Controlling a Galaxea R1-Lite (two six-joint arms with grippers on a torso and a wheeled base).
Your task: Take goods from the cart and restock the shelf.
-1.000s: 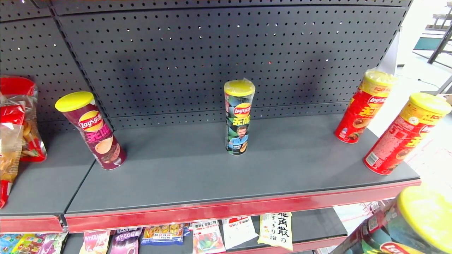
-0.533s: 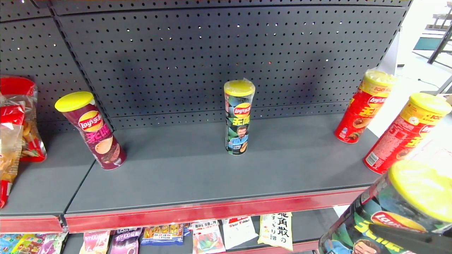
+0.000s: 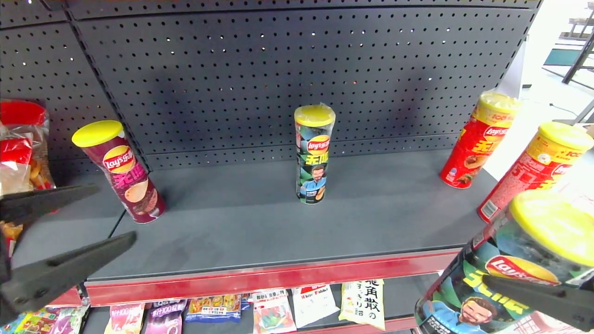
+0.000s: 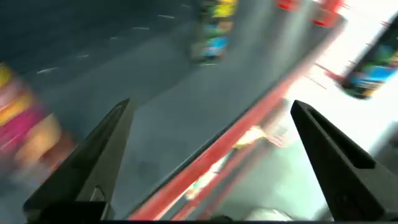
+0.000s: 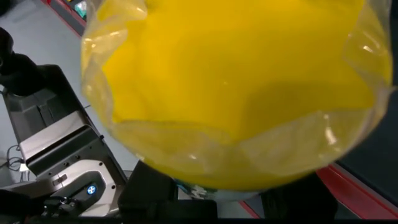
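While the right gripper (image 3: 524, 290) is grasping the green chip can (image 3: 543, 227) between its jaws, the left gripper (image 3: 113, 213) is hanging with jaws released wide, the red front edge of the shelf (image 4: 186, 124) showing between them.

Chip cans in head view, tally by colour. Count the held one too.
Purple can: 1
Green-blue cans: 2, shelf can, held can
Red cans: 2
Total: 5
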